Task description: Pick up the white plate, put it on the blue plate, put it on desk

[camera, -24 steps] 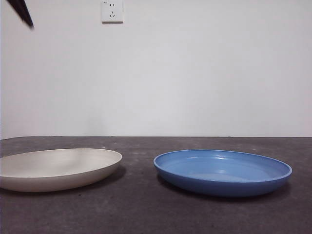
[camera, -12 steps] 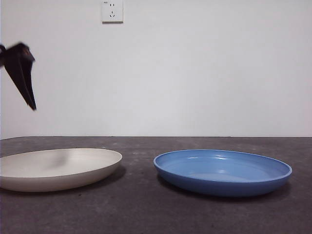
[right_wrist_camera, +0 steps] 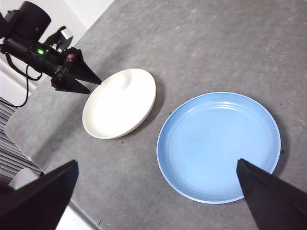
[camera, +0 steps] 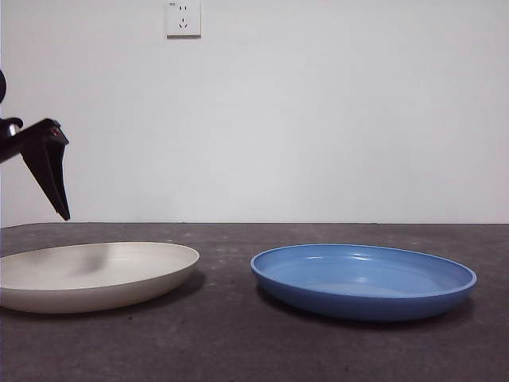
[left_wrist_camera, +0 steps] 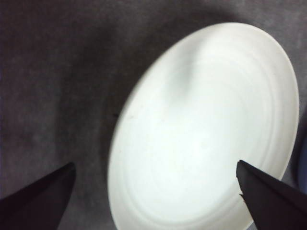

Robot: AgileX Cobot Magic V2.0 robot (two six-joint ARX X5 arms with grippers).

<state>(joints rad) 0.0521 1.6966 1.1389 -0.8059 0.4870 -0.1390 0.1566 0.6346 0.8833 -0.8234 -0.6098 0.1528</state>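
Note:
The white plate (camera: 95,274) lies flat on the desk (camera: 238,342) at the left, and the blue plate (camera: 362,278) lies to its right with a gap between them. My left gripper (camera: 57,195) hangs open above the white plate's (left_wrist_camera: 206,129) left side without touching it, jaws spread wide in the left wrist view (left_wrist_camera: 155,165). The right wrist view shows this gripper (right_wrist_camera: 93,86) over the white plate's (right_wrist_camera: 120,103) far rim. My right gripper (right_wrist_camera: 157,163) is open and empty, high above both plates, with the blue plate (right_wrist_camera: 218,143) below it.
A wall socket (camera: 183,17) sits high on the white wall behind the desk. The desk's edge (right_wrist_camera: 53,158) runs near the white plate, with cables and blinds beyond it. Bare desk surface (right_wrist_camera: 216,43) stretches behind the plates.
My left gripper has come down from the top left corner of the front view to just above the white plate's left side. Both plates stay put.

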